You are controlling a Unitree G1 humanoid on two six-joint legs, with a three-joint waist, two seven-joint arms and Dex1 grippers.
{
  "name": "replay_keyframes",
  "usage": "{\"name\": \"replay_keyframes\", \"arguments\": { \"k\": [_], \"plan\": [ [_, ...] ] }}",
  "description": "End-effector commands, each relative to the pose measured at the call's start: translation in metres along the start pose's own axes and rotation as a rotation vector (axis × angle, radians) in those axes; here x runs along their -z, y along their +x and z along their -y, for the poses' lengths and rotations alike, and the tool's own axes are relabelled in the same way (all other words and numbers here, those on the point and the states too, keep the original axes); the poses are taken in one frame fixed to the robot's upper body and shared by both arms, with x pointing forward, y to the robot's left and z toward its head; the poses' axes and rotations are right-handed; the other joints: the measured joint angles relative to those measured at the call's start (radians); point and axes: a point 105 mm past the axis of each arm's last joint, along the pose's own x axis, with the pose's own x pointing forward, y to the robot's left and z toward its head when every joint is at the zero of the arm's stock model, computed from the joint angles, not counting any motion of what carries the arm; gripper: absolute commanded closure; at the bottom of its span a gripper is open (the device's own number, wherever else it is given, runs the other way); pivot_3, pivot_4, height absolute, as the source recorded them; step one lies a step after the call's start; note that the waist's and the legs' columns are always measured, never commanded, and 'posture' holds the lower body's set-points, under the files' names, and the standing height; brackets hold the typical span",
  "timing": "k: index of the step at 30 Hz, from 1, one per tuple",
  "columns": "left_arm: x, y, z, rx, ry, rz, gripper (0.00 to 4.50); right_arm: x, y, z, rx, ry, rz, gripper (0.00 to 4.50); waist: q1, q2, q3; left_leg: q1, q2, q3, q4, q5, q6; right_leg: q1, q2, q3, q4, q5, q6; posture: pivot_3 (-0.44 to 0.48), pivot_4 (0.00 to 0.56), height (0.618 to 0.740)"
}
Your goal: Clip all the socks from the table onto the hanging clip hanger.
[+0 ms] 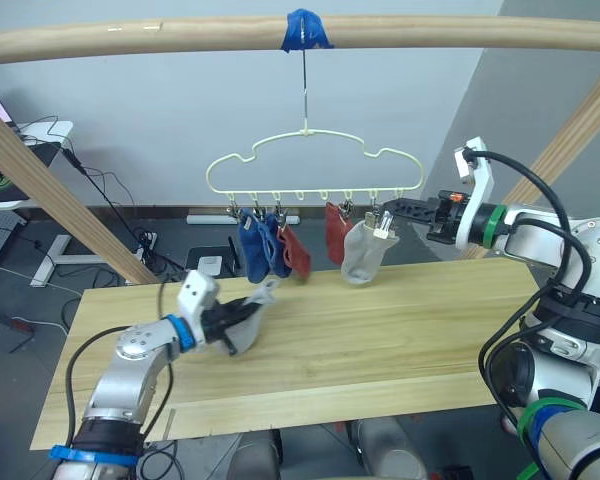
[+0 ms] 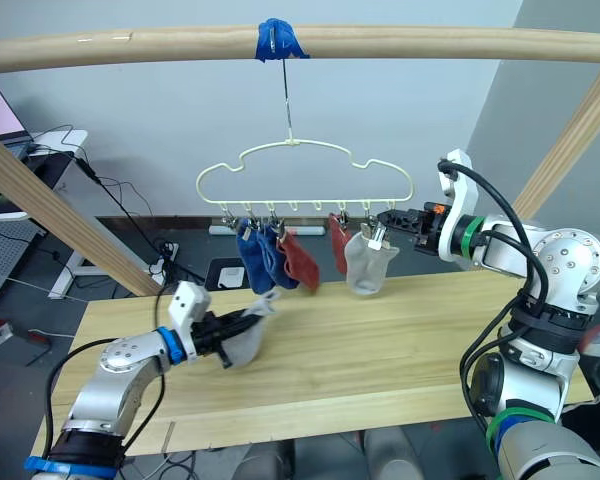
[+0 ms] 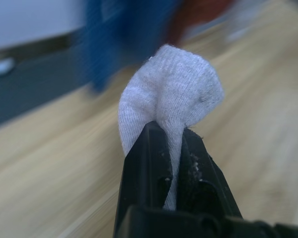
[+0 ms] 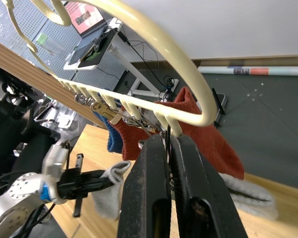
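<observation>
The pale yellow clip hanger (image 1: 315, 160) hangs by its long hook over the table's (image 1: 400, 340) far edge. Clipped along its bar are two blue socks (image 1: 260, 248), two rust red socks (image 1: 334, 232) and one light grey sock (image 1: 361, 254). My left gripper (image 1: 240, 318) is low over the table's left part, shut on a second light grey sock (image 3: 171, 94) that bunches out past the fingertips. My right gripper (image 1: 392, 209) is level with the hanger's bar at its right end. It is shut on a small metal clip there (image 4: 167, 139), just above the hung grey sock.
A round wooden pole (image 1: 400, 35) crosses overhead, with blue tape (image 1: 305, 30) where the hook hangs. Slanted poles (image 1: 60, 200) rise on both sides of the table. Cables and a power strip (image 1: 145, 240) lie on the floor behind.
</observation>
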Motion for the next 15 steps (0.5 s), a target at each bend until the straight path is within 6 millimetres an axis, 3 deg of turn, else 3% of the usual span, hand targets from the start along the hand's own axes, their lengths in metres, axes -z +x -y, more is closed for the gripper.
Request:
{"name": "replay_keyframes", "arguments": {
  "k": [1,3,8,15],
  "plan": [
    [-0.043,0.012,0.027,0.112,0.101,0.146,4.49,-0.008,-0.004,-0.01,-0.065,0.018,0.037,4.5,0.0,0.0,0.0,0.0,0.0,0.0,0.0,0.0,0.0,0.0,0.0,0.0,0.0,0.0,0.0,-0.188,0.181,0.74],
    [-0.052,0.016,0.032,0.123,0.112,0.176,4.49,-0.007,-0.003,-0.01,-0.07,0.037,0.039,4.5,-0.003,0.0,0.0,0.0,0.0,0.0,0.0,0.0,0.0,0.0,0.001,0.0,0.0,-0.001,0.002,-0.188,0.181,0.74],
    [-0.093,0.055,0.039,0.069,0.273,0.313,4.49,-0.006,0.008,-0.019,-0.112,0.137,0.092,4.5,-0.004,0.0,0.0,0.0,0.001,0.0,0.002,0.0,0.0,0.001,0.002,0.001,0.001,0.0,0.002,-0.205,0.179,0.74],
    [-0.098,0.082,0.043,0.045,0.33,0.343,4.49,-0.001,0.01,-0.025,-0.109,0.177,0.094,4.5,-0.027,0.0,0.0,0.0,0.001,0.001,0.001,0.0,0.0,0.0,0.002,0.002,0.0,0.001,0.001,-0.213,0.182,0.74]
  ]
}}
